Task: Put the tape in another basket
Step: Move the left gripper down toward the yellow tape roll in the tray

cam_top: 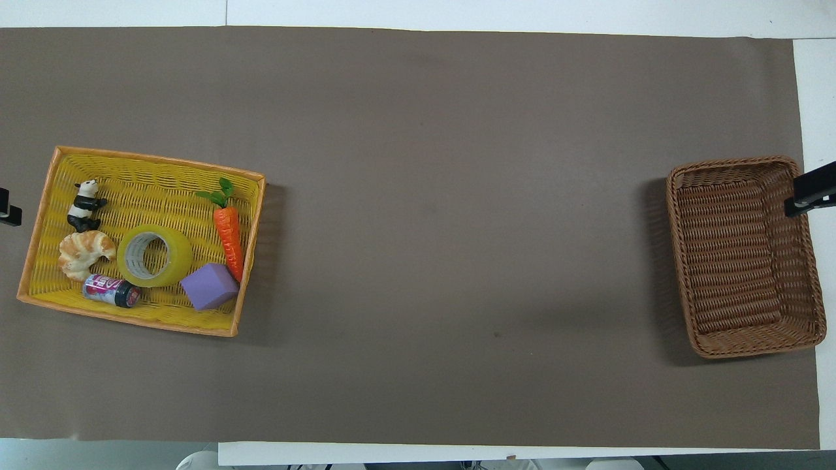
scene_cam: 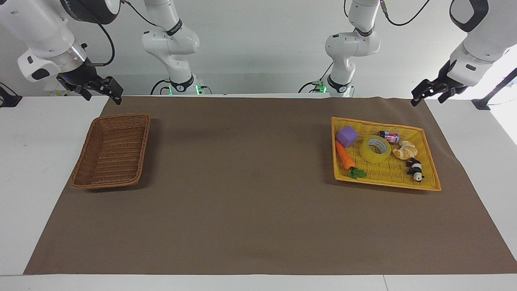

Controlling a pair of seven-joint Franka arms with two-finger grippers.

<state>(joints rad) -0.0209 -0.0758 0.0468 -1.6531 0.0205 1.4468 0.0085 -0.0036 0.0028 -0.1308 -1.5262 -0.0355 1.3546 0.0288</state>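
The tape (scene_cam: 375,149) (cam_top: 155,255), a yellow roll with a pale core, lies flat in the middle of the bright yellow tray (scene_cam: 428,182) (cam_top: 39,248) at the left arm's end of the table. The dark brown wicker basket (scene_cam: 87,155) (cam_top: 682,261) stands with nothing in it at the right arm's end. My left gripper (scene_cam: 431,96) hangs open and holds nothing, over the cloth's edge, well apart from the tray. Over the cloth's corner by the basket, my right gripper (scene_cam: 101,93) is also open with nothing in it. In the overhead view only one finger (cam_top: 810,194) of it shows.
In the tray around the tape lie a purple block (scene_cam: 347,136), a toy carrot (scene_cam: 344,155), a croissant (scene_cam: 405,150), a small can (scene_cam: 389,137) and a panda figure (scene_cam: 415,169). A brown cloth (scene_cam: 242,182) covers the table between tray and basket.
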